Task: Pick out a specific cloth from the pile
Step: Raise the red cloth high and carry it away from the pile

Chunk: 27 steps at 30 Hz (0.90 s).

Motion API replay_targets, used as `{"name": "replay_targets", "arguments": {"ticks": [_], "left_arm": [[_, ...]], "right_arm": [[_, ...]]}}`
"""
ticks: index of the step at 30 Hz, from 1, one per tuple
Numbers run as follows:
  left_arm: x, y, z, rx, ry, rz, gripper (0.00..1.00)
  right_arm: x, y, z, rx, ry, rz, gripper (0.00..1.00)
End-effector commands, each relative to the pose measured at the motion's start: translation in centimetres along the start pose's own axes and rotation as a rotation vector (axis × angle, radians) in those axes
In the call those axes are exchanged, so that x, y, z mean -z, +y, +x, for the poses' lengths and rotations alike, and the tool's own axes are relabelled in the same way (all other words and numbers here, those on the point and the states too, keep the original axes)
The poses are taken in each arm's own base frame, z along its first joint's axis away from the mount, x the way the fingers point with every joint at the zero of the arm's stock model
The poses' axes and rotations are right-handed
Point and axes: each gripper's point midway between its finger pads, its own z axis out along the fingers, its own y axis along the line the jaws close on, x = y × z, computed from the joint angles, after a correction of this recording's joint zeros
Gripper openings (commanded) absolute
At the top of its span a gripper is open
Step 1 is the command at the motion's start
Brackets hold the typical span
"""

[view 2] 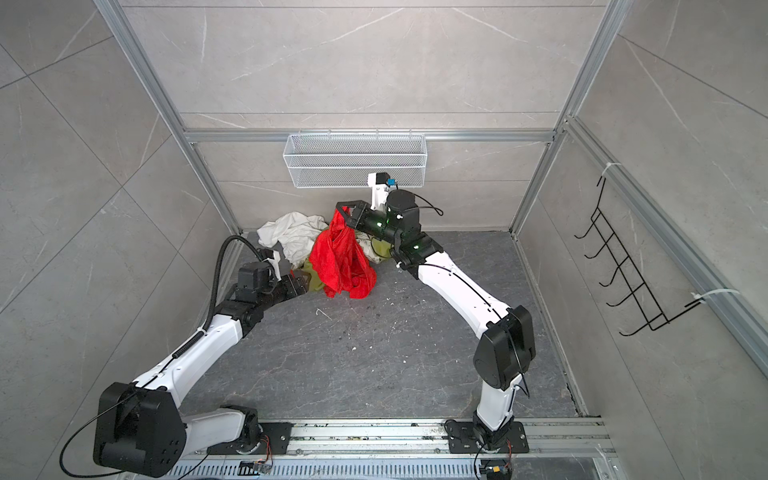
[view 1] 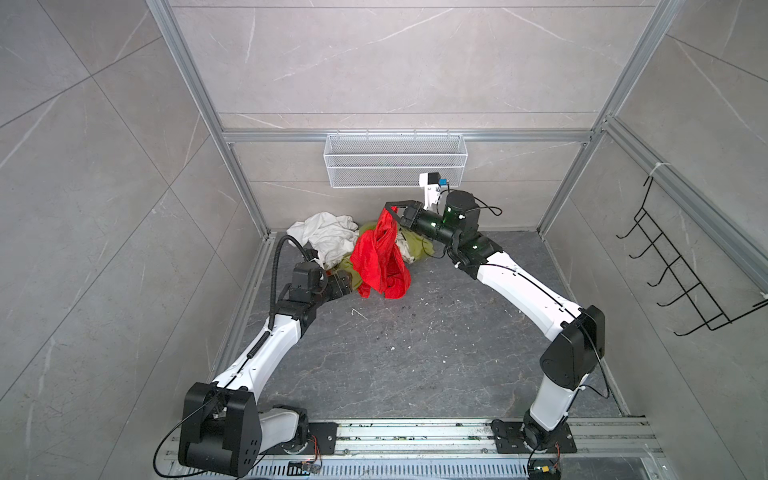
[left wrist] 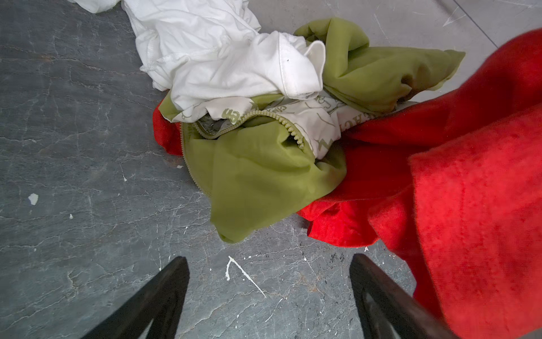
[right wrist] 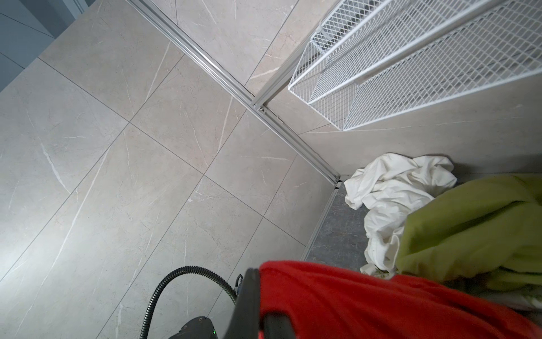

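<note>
In the left wrist view, the left gripper point(left wrist: 269, 258) is seen released, its jaws spread over bare floor point(left wrist: 88, 176) with nothing between them. In both top views it is placed low, left of centre, at the near edge of the pile point(view 1: 409, 249). The pile is heaped at mid-frame against the back wall, with a white cloth point(view 1: 328, 237) on its left, an olive cloth point(left wrist: 258, 176) on its right, and a cream printed fabric point(left wrist: 322, 126) tucked between them. The cloth point(view 1: 380, 259) is draped across the pile's middle, and its lower folds are rested on the floor. Its top corner is held up, clenched in the right gripper point(view 1: 390, 211) just right of centre. A wire basket point(view 1: 395, 160) is hung on the wall above, and a black hook rack point(view 1: 681, 270) is fixed at far right.
</note>
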Motion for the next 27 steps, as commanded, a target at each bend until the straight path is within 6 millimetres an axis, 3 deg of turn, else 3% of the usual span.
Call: {"name": "replay_targets", "arguments": {"ticks": [1,10,27], "left_arm": [[1.5,-1.3,-2.0,-0.028,-0.056,0.023,0.89],[3.4,-1.2,-2.1,-0.067,-0.098,0.017,0.89],[3.6,-1.2,-2.4,-0.058,-0.108,0.011,0.89]], "right_arm": [[2.7,7.6,-4.4,0.111,-0.114,-0.149,0.0],[3.3,9.3,-5.5,0.129,-0.127,-0.164,0.0],[4.7,12.7,-7.5,0.167,-0.143,-0.189,0.0]]}}
